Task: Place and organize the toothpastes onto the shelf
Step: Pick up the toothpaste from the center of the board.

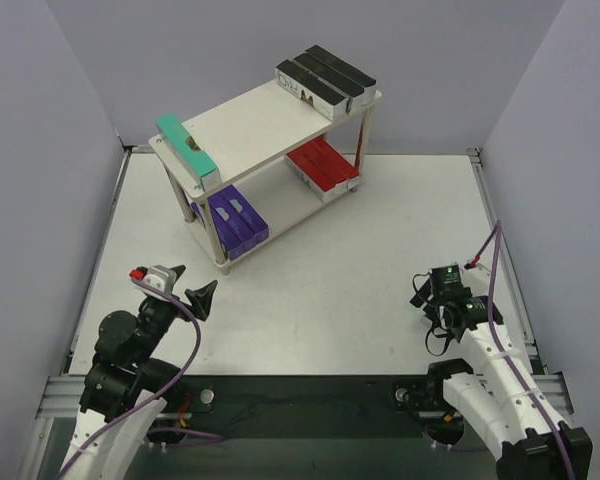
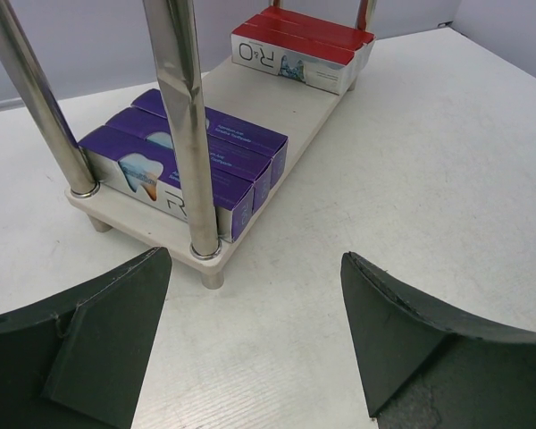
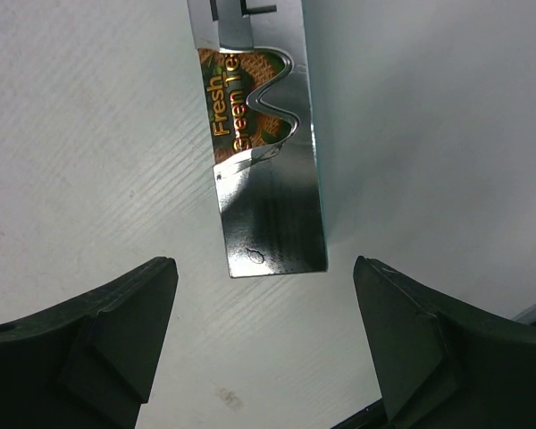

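The shelf (image 1: 270,125) stands at the back middle of the table. Its top board carries a teal toothpaste (image 1: 188,148) at the left end and black toothpastes (image 1: 325,78) at the right end. On the lower board lie purple toothpastes (image 1: 235,220) (image 2: 183,161) and red toothpastes (image 1: 322,165) (image 2: 299,43). A glossy toothpaste carton reading "Fresh Green Tea" (image 3: 263,170) lies flat on the table. Its near end sits between the tips of my open right gripper (image 3: 263,262) (image 1: 438,312), untouched by either finger. My left gripper (image 2: 255,259) (image 1: 192,285) stands open and empty, raised in front of the shelf's near left leg (image 2: 186,125).
The white table (image 1: 380,230) is bordered by grey walls on three sides and a metal rail at the near edge. The middle of the shelf's top board shows bare wood.
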Controlling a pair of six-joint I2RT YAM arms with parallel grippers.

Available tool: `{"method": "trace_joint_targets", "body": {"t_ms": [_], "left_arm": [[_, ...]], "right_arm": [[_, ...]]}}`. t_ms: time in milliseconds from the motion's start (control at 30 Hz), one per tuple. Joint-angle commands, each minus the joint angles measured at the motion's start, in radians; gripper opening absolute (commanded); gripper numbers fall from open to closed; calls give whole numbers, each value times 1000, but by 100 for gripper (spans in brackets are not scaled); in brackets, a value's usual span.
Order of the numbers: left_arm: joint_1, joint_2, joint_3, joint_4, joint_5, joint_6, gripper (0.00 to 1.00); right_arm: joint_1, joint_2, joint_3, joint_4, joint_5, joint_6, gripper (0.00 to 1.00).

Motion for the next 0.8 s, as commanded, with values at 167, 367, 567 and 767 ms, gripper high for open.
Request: {"method": "trace_joint_targets", "body": {"t_ms": [167,367,567,767], "left_arm": [[4,-9,2,47,-12,6,88],[4,-5,1,52,1,6,88],[6,0,3,50,4,9,88],[6,0,6,49,0,11,88]], "right_arm": [[-20,147,-80,185,-62,-56,76],[-36,246,-101,286,-92,-44,71],[-43,313,-89,327,-126,-58,68],[-44,312,-77,306,-108,-47,63]]}}
